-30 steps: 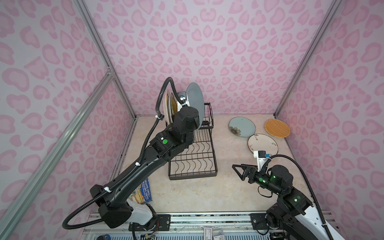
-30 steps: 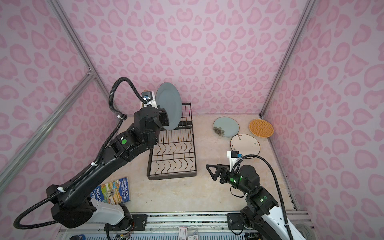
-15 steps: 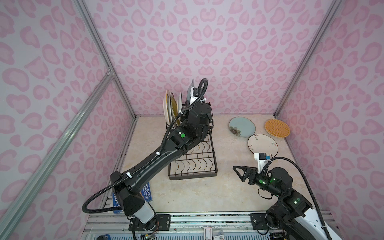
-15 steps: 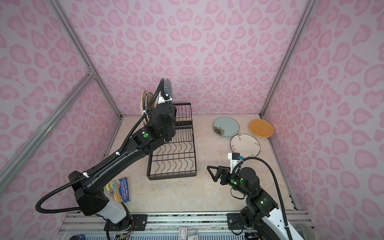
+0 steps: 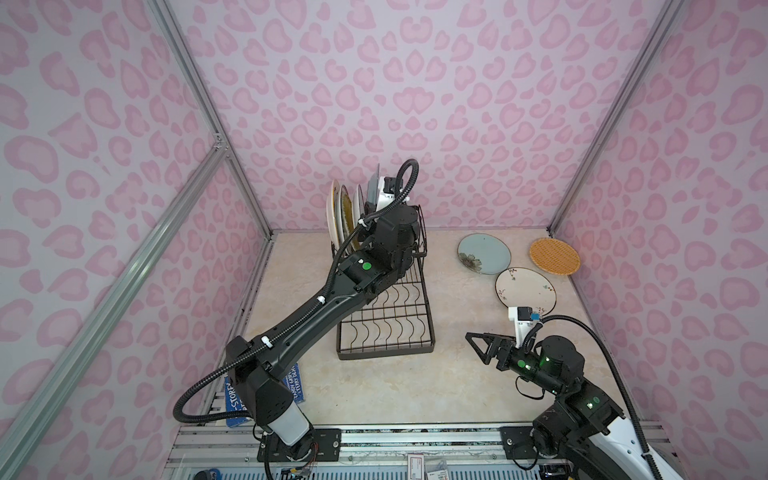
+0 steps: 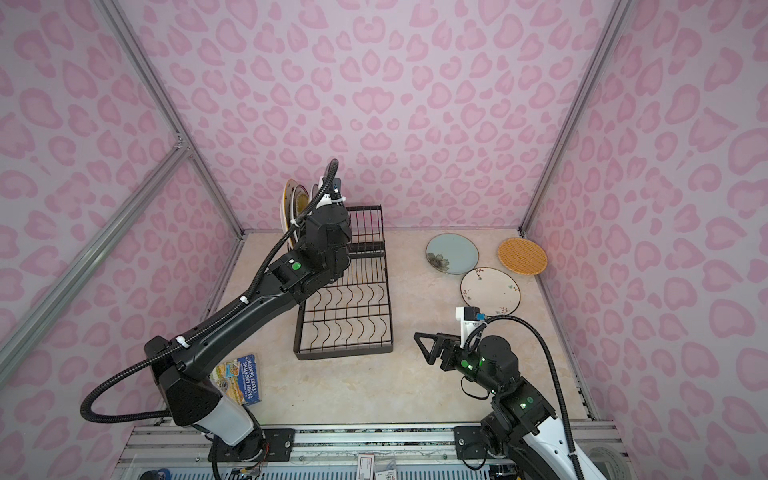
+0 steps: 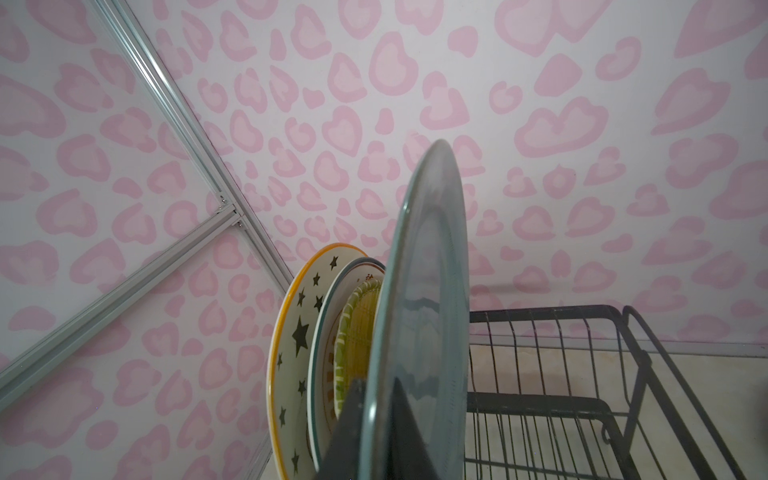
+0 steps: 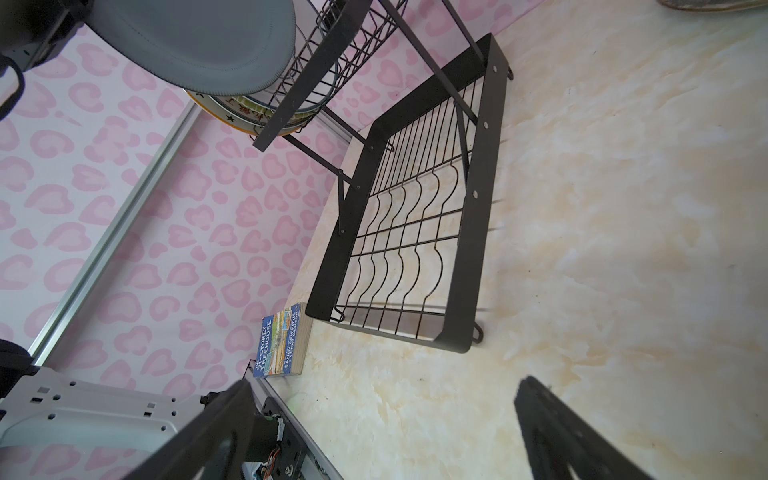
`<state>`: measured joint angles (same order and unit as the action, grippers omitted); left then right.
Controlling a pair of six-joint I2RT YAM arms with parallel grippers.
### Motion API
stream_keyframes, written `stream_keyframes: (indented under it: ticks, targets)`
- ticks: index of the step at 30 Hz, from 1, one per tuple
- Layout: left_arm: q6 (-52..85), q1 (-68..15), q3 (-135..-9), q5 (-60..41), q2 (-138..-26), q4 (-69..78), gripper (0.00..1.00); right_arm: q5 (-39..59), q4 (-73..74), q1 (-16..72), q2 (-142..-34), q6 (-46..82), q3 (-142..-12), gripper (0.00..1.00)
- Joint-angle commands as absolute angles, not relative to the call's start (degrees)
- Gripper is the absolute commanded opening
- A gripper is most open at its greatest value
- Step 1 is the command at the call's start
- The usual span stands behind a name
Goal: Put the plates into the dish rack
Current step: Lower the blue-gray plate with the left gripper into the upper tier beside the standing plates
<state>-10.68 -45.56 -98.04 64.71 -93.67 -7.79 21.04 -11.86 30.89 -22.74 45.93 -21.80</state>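
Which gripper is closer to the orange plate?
Right. The right gripper hovers in front of the orange plate; the left gripper is farther, at the dish rack, holding a grey plate.

to one side of the fingers of the left gripper (image 7: 379,436), the grey plate (image 7: 419,311) they pinch stands just beside three racked plates (image 7: 297,332), leaving only a thin gap; to the other side the dish rack (image 7: 582,403) offers open wire slots. between the spread fingers of the right gripper (image 8: 386,382) lies bare tabletop (image 8: 602,249), and ahead of the fingertips the way is free, the rack's low frame and a book (image 8: 282,345) lying lower and farther off.
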Motion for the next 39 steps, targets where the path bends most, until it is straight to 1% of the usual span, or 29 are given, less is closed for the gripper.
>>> stream_keyframes:
  ticks: [1, 15, 21, 28, 39]
  targets:
    - [-10.99, -45.31, -97.51, 65.09, -94.28, -2.87, 0.04, 20.84, -11.04, 31.02, -22.59, 46.23, -21.39, 0.97]
    - [-11.19, -44.85, -97.86, 68.95, -97.02, -2.2, 0.04, 21.17, -10.39, 31.02, -22.77, 46.76, -21.01, 0.97]
    - [-10.33, -44.87, -99.19, 69.03, -98.69, -3.49, 0.04, 21.4, -10.41, 30.94, -22.83, 46.93, -21.37, 0.97]
    - [-7.6, -44.83, -99.2, 69.07, -99.49, -5.52, 0.04, 21.1, -10.95, 30.95, -21.86, 47.1, -21.1, 0.97]
    - [-3.78, -44.85, -99.82, 72.66, -100.33, -8.57, 0.04, 21.31, -10.36, 30.96, -22.06, 47.24, -20.83, 0.97]
